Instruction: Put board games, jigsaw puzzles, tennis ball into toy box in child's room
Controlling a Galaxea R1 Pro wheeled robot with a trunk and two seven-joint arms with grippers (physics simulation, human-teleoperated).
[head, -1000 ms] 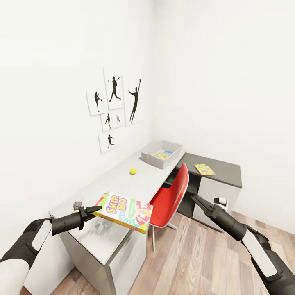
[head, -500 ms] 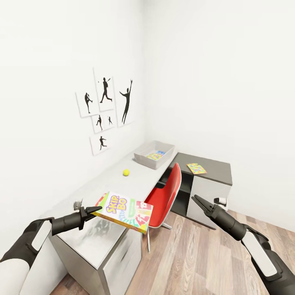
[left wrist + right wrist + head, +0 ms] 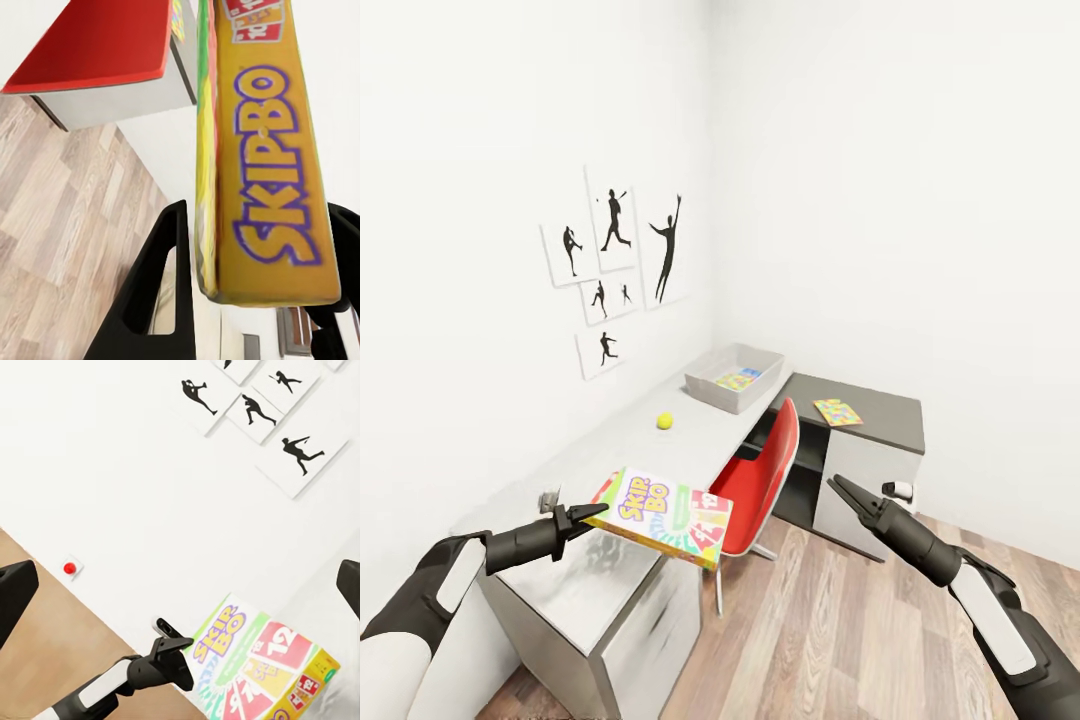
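A yellow, white and green SKIP BO box [image 3: 665, 512] with purple lettering is gripped by the black left gripper [image 3: 592, 516]. A yellow-green tennis ball [image 3: 664, 421] and a pale grey toy box [image 3: 732, 377] are seen on the light grey table [image 3: 610, 455]. A multicoloured puzzle [image 3: 837, 411] is seen on the dark grey desk [image 3: 875, 415], beside a red chair [image 3: 765, 482]
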